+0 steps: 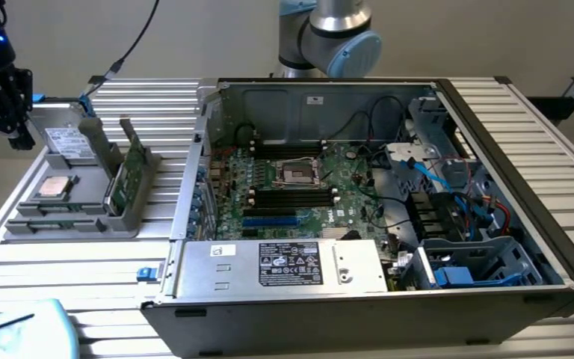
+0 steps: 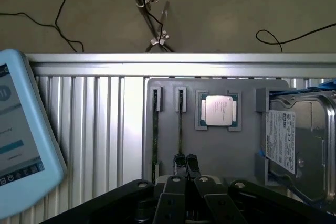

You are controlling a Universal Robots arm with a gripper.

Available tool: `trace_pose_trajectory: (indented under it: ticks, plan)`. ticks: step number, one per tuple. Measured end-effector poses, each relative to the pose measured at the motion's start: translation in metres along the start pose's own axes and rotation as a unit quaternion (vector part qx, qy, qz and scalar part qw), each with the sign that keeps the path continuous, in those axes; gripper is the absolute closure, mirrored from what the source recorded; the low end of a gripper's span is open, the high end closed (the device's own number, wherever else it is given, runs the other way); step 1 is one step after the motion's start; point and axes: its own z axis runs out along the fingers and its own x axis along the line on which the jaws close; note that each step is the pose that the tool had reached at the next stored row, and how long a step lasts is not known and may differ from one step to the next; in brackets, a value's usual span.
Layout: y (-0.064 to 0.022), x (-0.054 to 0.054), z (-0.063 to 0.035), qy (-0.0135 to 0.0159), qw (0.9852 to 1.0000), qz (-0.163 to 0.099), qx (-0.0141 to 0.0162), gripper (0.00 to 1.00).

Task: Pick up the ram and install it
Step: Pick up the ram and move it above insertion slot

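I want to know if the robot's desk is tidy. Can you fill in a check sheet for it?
Surface: ribbed metal table, grey tray on it.
Job's things: ram on edge in a tray slot; open computer case beside the tray.
Clutter: processor chip, hard drive, teach pendant.
Grippers: gripper shut, above the tray.
Cables: blue and black wires inside the case.
Surroundings: plain floor past the table edge.

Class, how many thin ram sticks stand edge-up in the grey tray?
2, in the grey tray. One ram stick sits beside the processor; the second stick one slot farther. The hand may hide more.
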Motion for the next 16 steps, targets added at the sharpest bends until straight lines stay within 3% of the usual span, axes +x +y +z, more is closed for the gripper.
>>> trace_pose_trajectory:
  ticks: [6,8,10,13,14,16]
  plan:
    - [0.0,0.0,0.0,0.0,1.0,0.0,0.0,0.88]
    - [0.0,0.0,0.0,0.0,1.0,0.0,0.0,0.82]
    - [0.0,0.0,0.0,0.0,1.0,0.0,0.0,0.69]
    - [0.0,0.0,0.0,0.0,1.0,0.0,0.0,0.64]
    - [0.0,0.0,-0.0001,0.0,1.0,0.0,0.0,0.57]
    - [0.0007,0.0002,0.0,0.0001,1.0,0.0,0.0006,0.57]
